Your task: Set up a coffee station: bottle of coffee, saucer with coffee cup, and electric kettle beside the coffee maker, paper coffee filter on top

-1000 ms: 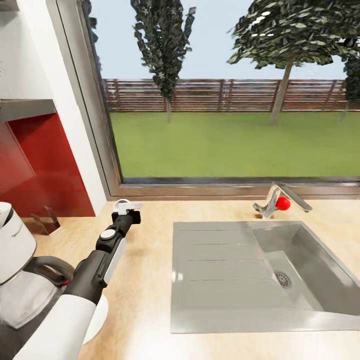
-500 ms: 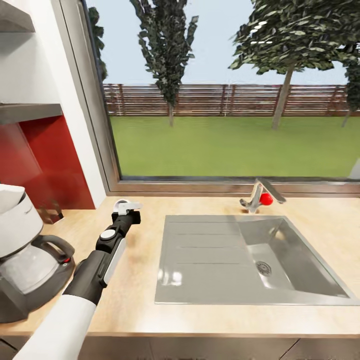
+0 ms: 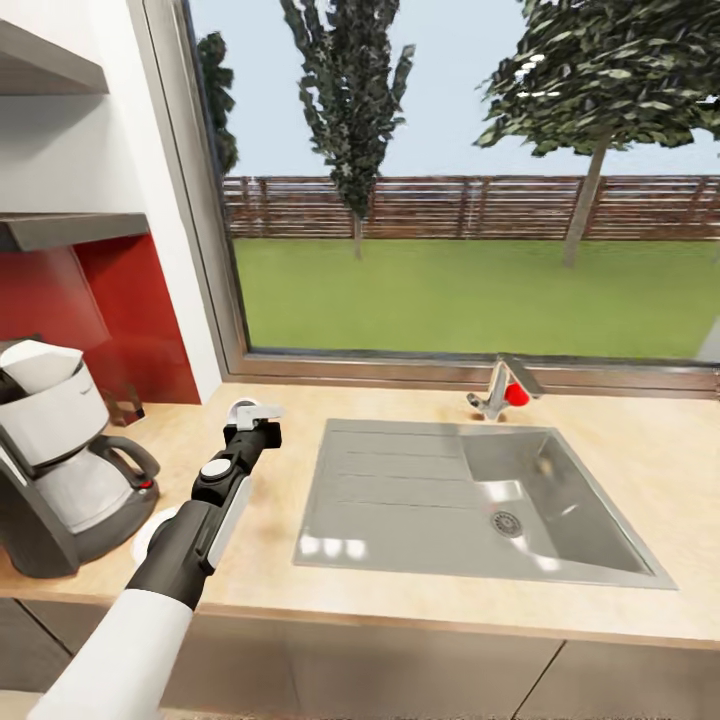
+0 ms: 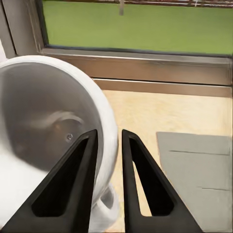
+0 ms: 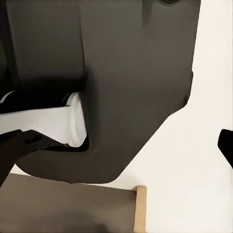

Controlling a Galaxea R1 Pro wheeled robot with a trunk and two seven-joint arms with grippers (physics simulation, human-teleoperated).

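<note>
The coffee maker [image 3: 60, 470] stands at the left end of the kitchen countertop [image 3: 640, 450], black with a white front, a glass carafe and something white on top. My left gripper [image 3: 250, 415] is held out over the counter to its right, shut on the white coffee cup [image 3: 245, 408]. In the left wrist view the gripper [image 4: 108, 141] pinches the cup's [image 4: 48, 131] wall, one finger inside and one outside. A white saucer [image 3: 150, 535] lies beside the coffee maker, partly hidden under my left forearm. My right gripper [image 5: 121, 150] stands open close to my own dark body.
An inset steel sink [image 3: 450, 500] with a drainboard fills the counter's middle, and a faucet with a red knob [image 3: 503, 390] stands behind it. A large window runs along the back. Grey shelves [image 3: 60, 230] and a red backsplash [image 3: 130, 320] are at the left, with a small dark object [image 3: 125, 405] below.
The camera has pulled back and tilted, so more of the coffee maker, part of the saucer and the counter's front edge now show. My left arm still holds the cup in the same pose.
</note>
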